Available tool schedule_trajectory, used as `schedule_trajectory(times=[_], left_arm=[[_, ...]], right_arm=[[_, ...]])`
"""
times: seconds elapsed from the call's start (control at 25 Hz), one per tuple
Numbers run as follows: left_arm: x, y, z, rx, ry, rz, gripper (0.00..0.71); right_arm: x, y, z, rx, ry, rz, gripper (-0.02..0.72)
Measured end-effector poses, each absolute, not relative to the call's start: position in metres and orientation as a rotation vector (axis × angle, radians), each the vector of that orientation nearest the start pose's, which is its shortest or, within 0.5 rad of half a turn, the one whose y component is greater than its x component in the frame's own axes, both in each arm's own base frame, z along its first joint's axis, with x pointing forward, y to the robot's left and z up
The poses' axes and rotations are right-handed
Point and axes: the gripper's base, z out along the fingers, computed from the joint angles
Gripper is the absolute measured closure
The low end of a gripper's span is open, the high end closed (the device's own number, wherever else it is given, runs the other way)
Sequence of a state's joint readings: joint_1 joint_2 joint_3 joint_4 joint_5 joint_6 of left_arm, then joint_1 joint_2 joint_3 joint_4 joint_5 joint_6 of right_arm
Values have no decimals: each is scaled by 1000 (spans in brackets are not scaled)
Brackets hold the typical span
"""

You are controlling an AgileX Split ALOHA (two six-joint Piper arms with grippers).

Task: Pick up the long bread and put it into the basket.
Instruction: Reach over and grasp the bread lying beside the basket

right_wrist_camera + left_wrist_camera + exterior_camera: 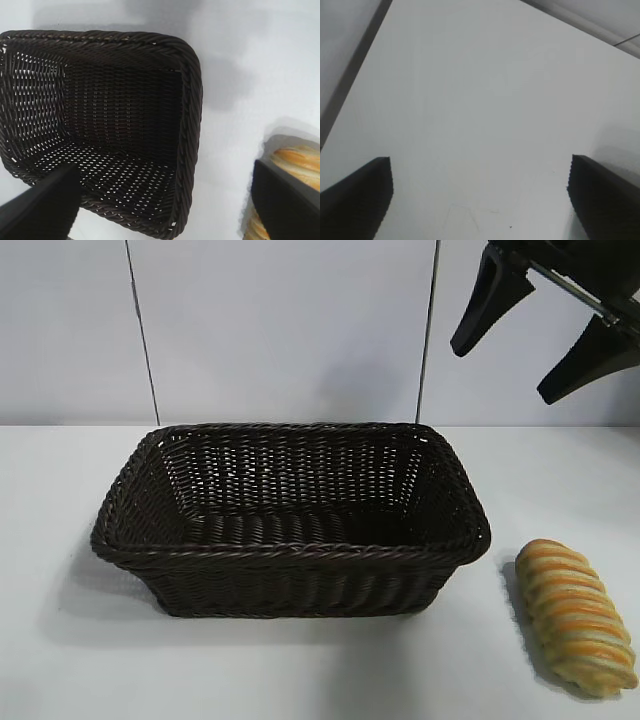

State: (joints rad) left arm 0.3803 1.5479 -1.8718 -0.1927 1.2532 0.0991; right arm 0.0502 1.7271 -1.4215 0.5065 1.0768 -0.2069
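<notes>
The long bread (575, 615), golden-yellow with orange-brown stripes, lies on the white table at the front right, beside the basket. The dark brown wicker basket (290, 545) stands empty in the middle. My right gripper (505, 365) hangs open and empty high at the back right, above the basket's right end and the bread. In the right wrist view the basket (192, 100) fills the left and middle and the bread (297, 160) shows partly behind one finger (285, 205). My left gripper (480, 200) is open over bare table, out of the exterior view.
The white table (300, 670) runs to a pale back wall with two dark vertical seams (143, 330). Bare table lies in front of and left of the basket. The left wrist view shows the table's edge (350, 85).
</notes>
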Motion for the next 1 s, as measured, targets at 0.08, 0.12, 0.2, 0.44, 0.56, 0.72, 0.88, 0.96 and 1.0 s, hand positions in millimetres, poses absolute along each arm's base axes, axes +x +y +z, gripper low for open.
schedule_trajectory(times=[0.08, 0.12, 0.2, 0.44, 0.56, 0.72, 0.88, 0.96, 1.0], left_arm=[[268, 76, 484, -252, 2301, -23, 23], [251, 61, 495, -201, 2267, -20, 23], [220, 36, 511, -102, 2215, 8, 23], [115, 0, 518, 105, 2085, 71, 23], [68, 1, 495, 119, 2066, 77, 23], [20, 3, 444, 121, 2083, 86, 23], [-11, 3, 394, 121, 2079, 83, 23], [-21, 4, 373, 118, 2059, 83, 23], [-24, 4, 362, 117, 2059, 82, 23]], right_arm=[[356, 57, 285, -104, 2763, 642, 42], [356, 57, 285, -105, 2764, 643, 42], [356, 57, 285, -105, 2764, 643, 42], [356, 57, 285, -125, 2761, 639, 42], [356, 57, 285, -137, 2759, 637, 42], [356, 57, 285, -154, 2756, 634, 42], [356, 57, 285, -164, 2754, 632, 42], [356, 57, 285, -173, 2752, 630, 42], [356, 57, 285, -178, 2751, 629, 42]])
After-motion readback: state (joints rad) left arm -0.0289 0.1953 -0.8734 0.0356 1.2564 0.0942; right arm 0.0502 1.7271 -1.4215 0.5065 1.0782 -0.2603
